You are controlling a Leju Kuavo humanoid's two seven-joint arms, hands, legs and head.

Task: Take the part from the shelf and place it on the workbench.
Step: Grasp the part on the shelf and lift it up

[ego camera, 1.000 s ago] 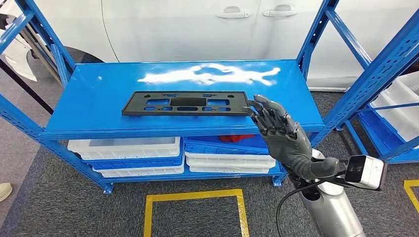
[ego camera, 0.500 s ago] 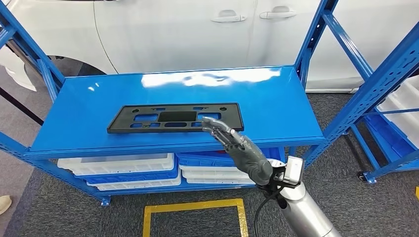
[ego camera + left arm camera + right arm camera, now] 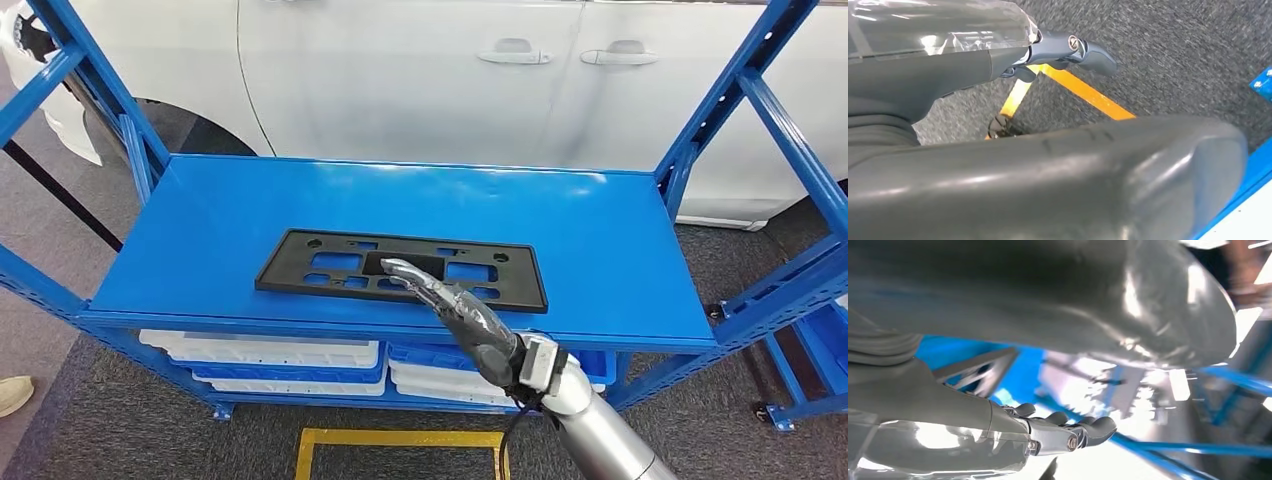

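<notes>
The part (image 3: 425,260) is a flat black plastic frame with several cut-outs, lying flat on the top board of the blue shelf (image 3: 600,250), near its front edge. My right hand (image 3: 450,310) reaches in over that front edge with its fingers stretched out low above the middle of the part; it holds nothing. Whether the fingertips touch the part is unclear. In the right wrist view the hand (image 3: 1058,432) has its fingers apart from the thumb, with the part (image 3: 975,372) blurred beyond. My left hand (image 3: 1063,47) hangs over the carpet and holds nothing.
A white car (image 3: 420,90) stands close behind the shelf. White and blue bins (image 3: 270,355) fill the lower level. Blue uprights (image 3: 720,110) frame both ends. Yellow floor tape (image 3: 400,440) lies before the shelf, and a person's shoe (image 3: 12,395) is at the far left.
The camera has shifted and the shelf looks closer. My right hand has gone from beside the part's right end to low over its middle, with the fingers stretched forward.
</notes>
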